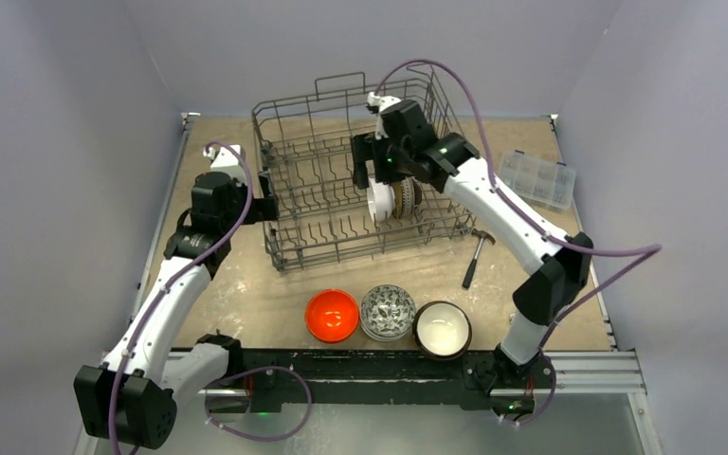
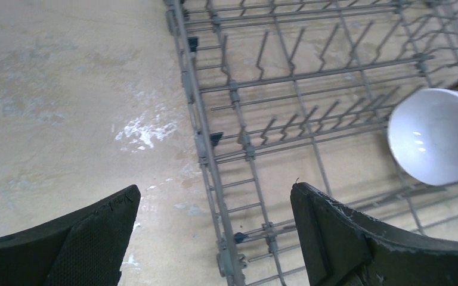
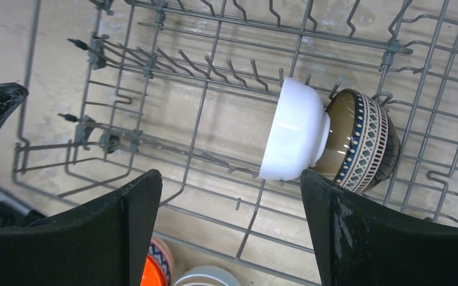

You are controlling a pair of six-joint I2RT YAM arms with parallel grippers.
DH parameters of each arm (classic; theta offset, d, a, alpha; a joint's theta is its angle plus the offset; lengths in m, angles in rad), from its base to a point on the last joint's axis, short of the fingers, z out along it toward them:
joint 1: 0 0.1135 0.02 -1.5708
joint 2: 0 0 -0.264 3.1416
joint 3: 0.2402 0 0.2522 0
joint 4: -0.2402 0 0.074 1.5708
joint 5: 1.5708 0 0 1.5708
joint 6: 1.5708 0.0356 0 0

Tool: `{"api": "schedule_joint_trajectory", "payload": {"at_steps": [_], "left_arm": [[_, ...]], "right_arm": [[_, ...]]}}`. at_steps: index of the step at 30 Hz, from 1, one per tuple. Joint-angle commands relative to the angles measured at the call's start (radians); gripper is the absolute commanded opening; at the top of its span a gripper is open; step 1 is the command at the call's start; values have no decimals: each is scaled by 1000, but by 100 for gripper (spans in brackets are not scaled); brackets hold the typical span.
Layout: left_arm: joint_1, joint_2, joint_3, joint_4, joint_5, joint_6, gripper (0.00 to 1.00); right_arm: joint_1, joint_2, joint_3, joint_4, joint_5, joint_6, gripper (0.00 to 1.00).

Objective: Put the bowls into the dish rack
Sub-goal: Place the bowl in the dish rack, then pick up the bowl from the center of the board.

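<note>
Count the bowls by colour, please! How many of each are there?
White bowl: 1
Brown patterned bowl: 1
Orange bowl: 1
Blue-patterned bowl: 1
Dark bowl with cream inside: 1
Total: 5 bowls

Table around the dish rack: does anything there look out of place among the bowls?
Yes. A hammer lies on the table just off the near right corner of the dish rack; it is a tool, not a dish. A clear compartment box sits at the far right, also unrelated to dishes.
</note>
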Motion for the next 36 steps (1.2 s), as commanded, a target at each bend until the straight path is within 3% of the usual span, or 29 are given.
{"api": "schedule_joint_trajectory", "payload": {"at_steps": [1,5,8,15,20,26,31,36], "left_arm": [[0,-80,61,27,157,-19,96],[-10,-98,117,27,336,-93,99],[-92,-80,149,27,393,-157,99],[-502,-24,181,26,261,-268,94],[-742,9,165,-17,154,-323,87],[-1064,91,160,-109,-72,-339,80],[-1244,201,182,-122,-215,-330,78],[-1315,338,210,-110,-259,-310,73]], "right_arm": [[-98,-135,-118,137,-231,3,88],[-173,-209,-222,209,-369,14,88],[-207,-247,-280,236,-436,24,89],[-281,-347,-426,341,-615,89,89],[-330,-404,-500,355,-618,100,89],[-351,-456,-563,358,-587,102,89],[-361,-475,-603,351,-524,95,89],[-380,-485,-643,362,-526,91,89]]}}
